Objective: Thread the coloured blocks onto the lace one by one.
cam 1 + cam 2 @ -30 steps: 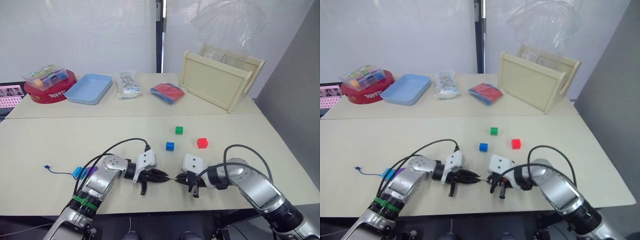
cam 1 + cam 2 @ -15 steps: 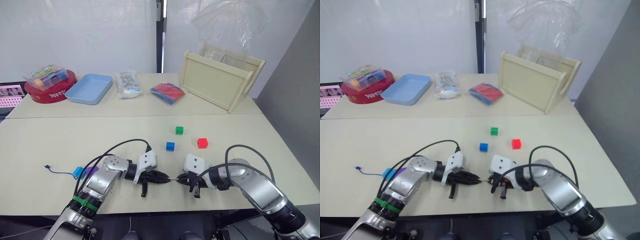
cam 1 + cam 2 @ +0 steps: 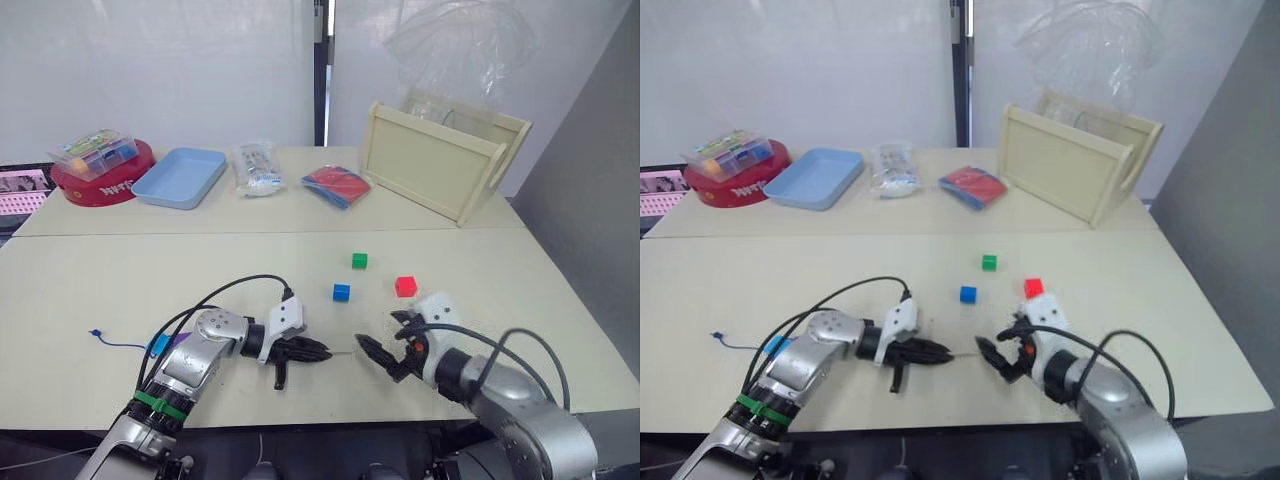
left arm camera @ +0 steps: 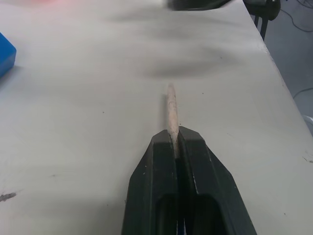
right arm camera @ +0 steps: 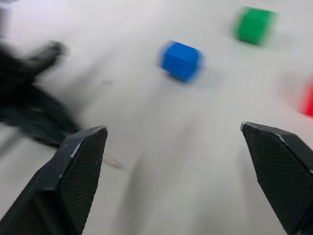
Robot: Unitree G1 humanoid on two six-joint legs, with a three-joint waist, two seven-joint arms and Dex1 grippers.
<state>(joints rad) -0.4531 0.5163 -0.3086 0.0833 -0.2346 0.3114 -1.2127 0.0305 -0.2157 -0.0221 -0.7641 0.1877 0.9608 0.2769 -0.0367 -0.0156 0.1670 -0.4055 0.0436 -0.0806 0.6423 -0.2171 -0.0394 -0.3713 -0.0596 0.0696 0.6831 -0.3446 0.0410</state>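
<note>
At the far side of the table (image 3: 120,270) there is a red round tin (image 3: 100,183), and on top of it sits a clear box (image 3: 95,152) with many coloured pieces inside. Just beside the tin is a light blue tray (image 3: 180,177); I cannot see anything in it. Further along the same far edge lie a clear packet (image 3: 255,168) and a red and blue packet (image 3: 335,186), and then a pale wooden crate (image 3: 440,160) with a clear plastic bag (image 3: 455,45) standing out of its top.

The blue block (image 3: 341,292) is the landmark here. The green block (image 3: 359,261) lies a little beyond it, and the red block (image 3: 404,286) is beside it, toward the crate. These three lie apart from each other.

Nearer to the robot than the blue block, the left gripper (image 3: 318,352) lies low on the table with its jaws closed on the pale tip (image 4: 171,110) of the lace (image 3: 125,345). The tip sticks out in front of the fingers. The thin dark lace goes away from there to a small knot (image 3: 92,333) far from the blue block. The cyan block (image 3: 158,346) and the purple block (image 3: 181,340) are near that end, partly hidden behind the left arm.

The right gripper (image 3: 385,348) is near the red block, with its jaws spread wide and nothing between them.

The table is pale beige and made of two parts. White walls are behind it.
</note>
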